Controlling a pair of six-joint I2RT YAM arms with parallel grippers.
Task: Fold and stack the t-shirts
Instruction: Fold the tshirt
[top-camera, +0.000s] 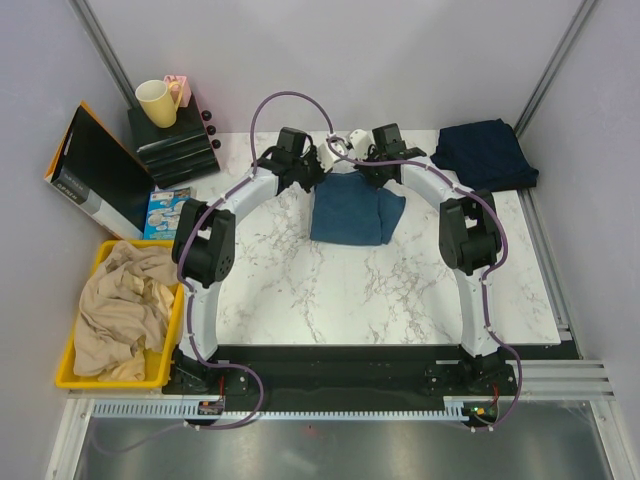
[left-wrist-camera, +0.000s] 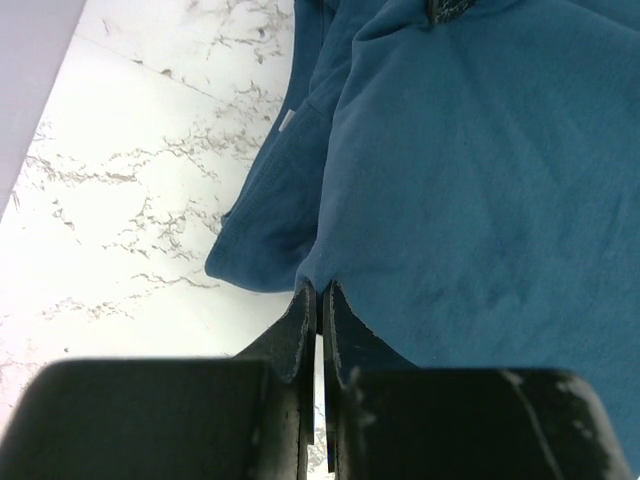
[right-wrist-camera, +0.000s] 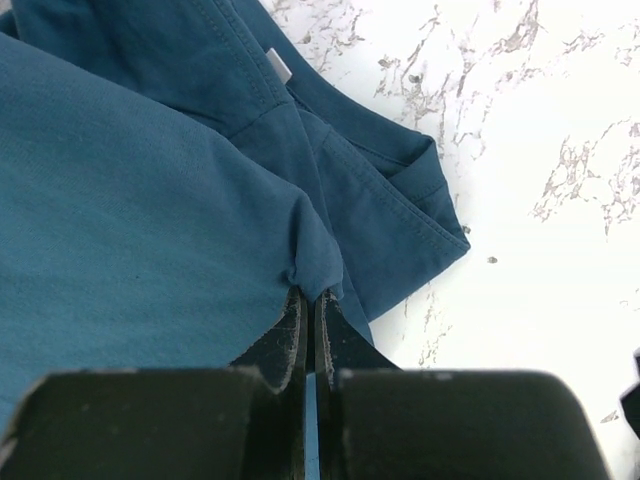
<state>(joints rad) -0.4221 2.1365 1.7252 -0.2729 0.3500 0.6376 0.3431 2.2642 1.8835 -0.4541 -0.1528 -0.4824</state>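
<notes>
Item 1. Medium steel-blue short-sleeved cloth t-shirt: partly folded into a rough rectangle, laid flat on white marble-patterned tabletop. Two layers visible in wrist views, the lower one showing past the upper at each side. Small white tag on the lower layer.

Item 2. Left arm's black fingers: at far-left corner of the steel-blue t-shirt, pressed together, with the edge of the upper layer pinched at the very tips.

Item 3. Right arm's black fingers: at far-right corner of the steel-blue t-shirt, likewise pressed together, nipping a small bunch of the upper layer's edge.

Item 4. Darker navy cloth t-shirt: loosely folded bundle, right of and slightly beyond the steel-blue t-shirt, apart from it.

Item 5. Yellow plastic bin: left of and nearer than the steel-blue t-shirt, well apart. Filled with a crumpled heap of beige cloth.

Item 6. Black drawer unit: left of and beyond the steel-blue t-shirt. Pale yellow mug upright on top.

Item 7. Flat black box: tilted, further left of the steel-blue t-shirt than the drawer unit.
</notes>
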